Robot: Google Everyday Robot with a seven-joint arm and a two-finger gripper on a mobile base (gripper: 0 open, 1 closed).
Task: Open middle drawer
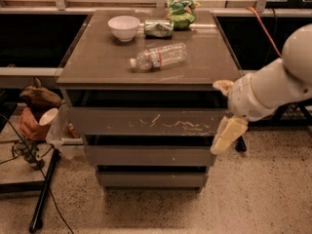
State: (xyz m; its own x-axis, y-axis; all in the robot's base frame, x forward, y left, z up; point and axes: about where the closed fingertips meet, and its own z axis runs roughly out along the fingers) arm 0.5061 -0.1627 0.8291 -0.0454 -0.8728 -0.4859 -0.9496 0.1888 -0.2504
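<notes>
The cabinet has three stacked drawer fronts. The middle drawer (pixel 148 156) is the plain grey-brown front of medium height, and it sits closed. It lies below the taller scratched front (pixel 146 122) and above the short bottom front (pixel 151 179). My gripper (pixel 227 135) is cream-coloured and hangs from the white arm (pixel 273 89). It is at the cabinet's right front corner, level with the lower edge of the scratched front and just above the middle drawer's right end.
On the cabinet top (pixel 97 62) are a white bowl (pixel 124 27), a lying plastic bottle (pixel 158 56), a can (pixel 158 28) and a green bag (pixel 181 12). Brown bags (pixel 36 108), cables and a black stand leg (pixel 44 194) are on the left floor.
</notes>
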